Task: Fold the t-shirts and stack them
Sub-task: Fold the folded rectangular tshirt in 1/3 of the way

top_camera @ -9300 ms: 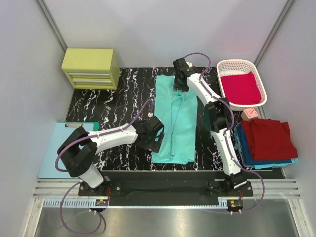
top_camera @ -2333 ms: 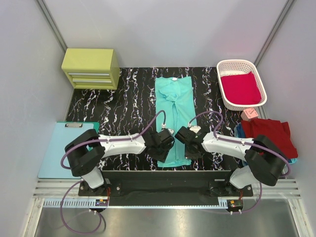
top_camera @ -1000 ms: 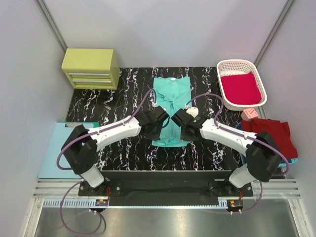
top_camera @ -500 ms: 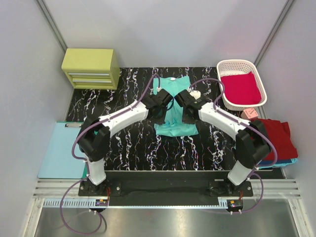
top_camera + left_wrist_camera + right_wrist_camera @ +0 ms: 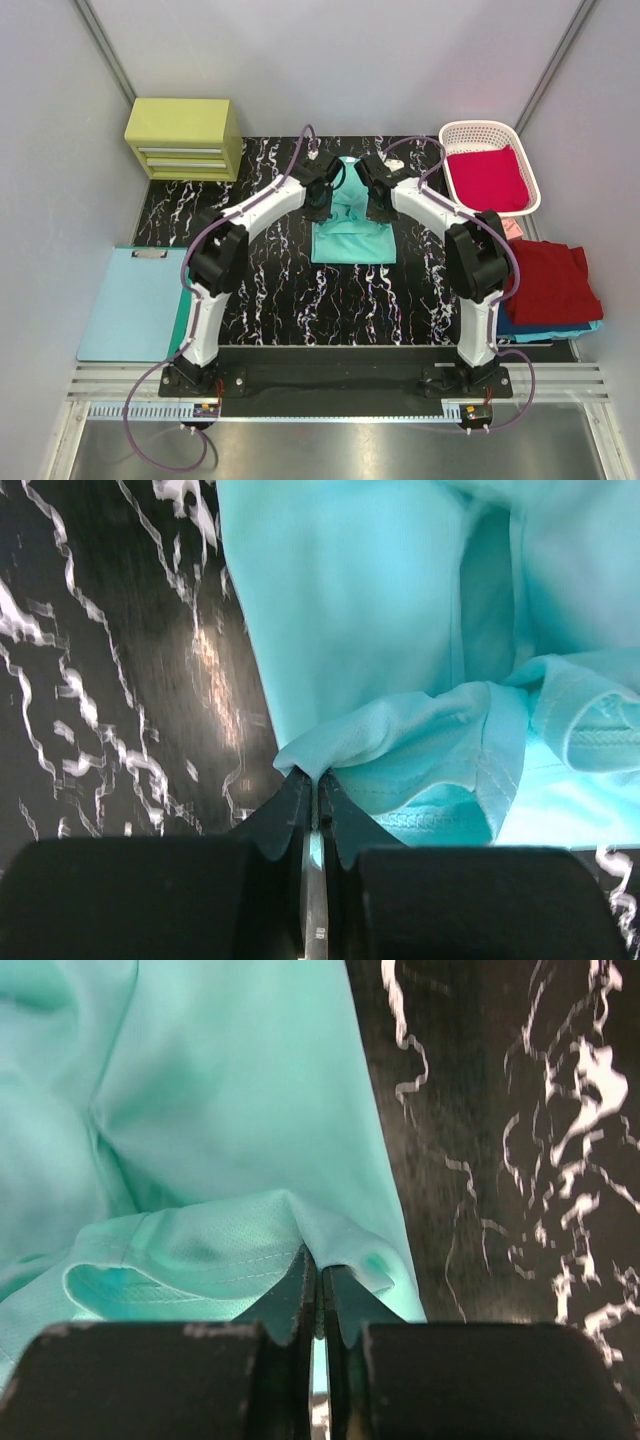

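The mint-teal t-shirt (image 5: 350, 232) lies folded over on itself at the back middle of the black marbled table (image 5: 260, 290). My left gripper (image 5: 322, 192) is shut on its hem corner (image 5: 300, 755) at the left. At the right, my right gripper (image 5: 377, 194) is shut on the other hem corner (image 5: 320, 1222). Both pinch cloth between nearly closed jaws over the shirt's far half. A crimson t-shirt (image 5: 487, 176) fills the white basket (image 5: 452, 135). A dark red t-shirt (image 5: 545, 280) tops a blue one (image 5: 505, 322) at the right.
A yellow-green drawer unit (image 5: 184, 137) stands at the back left. A pale blue clipboard (image 5: 122, 305) lies on the table at the front left. A small pink object (image 5: 510, 227) sits between the basket and the stack. Grey walls close the sides.
Both grippers have carried the mint-teal shirt's near hem away from the arm bases toward its collar end, doubling the long strip into a shorter fold.
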Motion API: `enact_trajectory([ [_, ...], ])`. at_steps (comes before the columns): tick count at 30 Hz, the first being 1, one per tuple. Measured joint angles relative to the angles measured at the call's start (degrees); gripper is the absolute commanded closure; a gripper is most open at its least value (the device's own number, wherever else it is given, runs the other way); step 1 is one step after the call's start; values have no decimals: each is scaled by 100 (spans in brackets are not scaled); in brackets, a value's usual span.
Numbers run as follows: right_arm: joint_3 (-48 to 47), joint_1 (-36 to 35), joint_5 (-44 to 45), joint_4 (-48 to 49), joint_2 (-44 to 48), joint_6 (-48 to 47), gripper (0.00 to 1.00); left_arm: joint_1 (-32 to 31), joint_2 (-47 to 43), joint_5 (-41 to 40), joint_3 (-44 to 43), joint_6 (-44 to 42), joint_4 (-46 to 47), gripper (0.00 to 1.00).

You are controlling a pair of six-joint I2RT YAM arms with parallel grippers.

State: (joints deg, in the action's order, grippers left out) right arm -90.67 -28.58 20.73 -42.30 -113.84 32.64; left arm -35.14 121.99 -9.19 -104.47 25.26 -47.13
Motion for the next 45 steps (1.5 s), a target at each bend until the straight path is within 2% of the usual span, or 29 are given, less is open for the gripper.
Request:
enact_trajectory([
  [4,-446,177,-42,68,-492,-46,100,127,466,39,-535,-7,7,90],
  [12,-931,238,-85,70,-1193,-170,100,275,1025,203,-1016,-111,-57,89],
  [19,-1080,238,-85,90,-1397,-278,100,361,1329,299,-1392,-177,-94,85],
  [20,-1108,238,-85,92,-1410,-293,94,372,1344,317,-1432,-179,-94,82],
  [21,-1132,238,-85,96,-1419,-308,83,382,1353,337,-1469,-179,-87,68],
  [22,-1132,238,-83,111,-1423,-315,73,396,1357,348,-1478,-177,-79,61],
  [23,-1130,238,-81,114,-1423,-326,46,411,1357,350,-1478,-177,-81,52],
  [24,-1115,238,-66,138,-1416,-334,34,415,1346,330,-1460,-160,-63,38],
  [25,-1045,238,-46,221,-1368,-317,26,415,1305,291,-1360,-142,22,31],
  [26,-938,238,-24,280,-1296,-330,12,415,1228,262,-1207,-166,103,27],
  [27,-839,238,-15,293,-1202,-348,9,417,1054,210,-894,-114,240,21],
  [30,-699,238,26,313,-896,-393,2,426,586,136,-328,-81,350,20],
  [35,-400,192,131,474,-177,-396,1,407,-129,127,-22,-20,654,20],
  [37,-149,111,162,527,118,-393,7,372,-426,118,236,2,826,20],
  [38,-11,57,170,535,234,-387,11,334,-610,111,437,11,876,21],
  [39,146,-4,170,557,330,-374,23,289,-756,114,632,26,940,21],
  [42,592,-181,116,590,435,-297,43,111,-1062,146,1290,103,1178,25],
  [43,758,-240,74,614,433,-256,54,55,-1108,168,1473,133,1226,27],
  [45,1038,-330,-22,588,413,-181,61,-90,-1137,212,1851,186,1307,31],
])
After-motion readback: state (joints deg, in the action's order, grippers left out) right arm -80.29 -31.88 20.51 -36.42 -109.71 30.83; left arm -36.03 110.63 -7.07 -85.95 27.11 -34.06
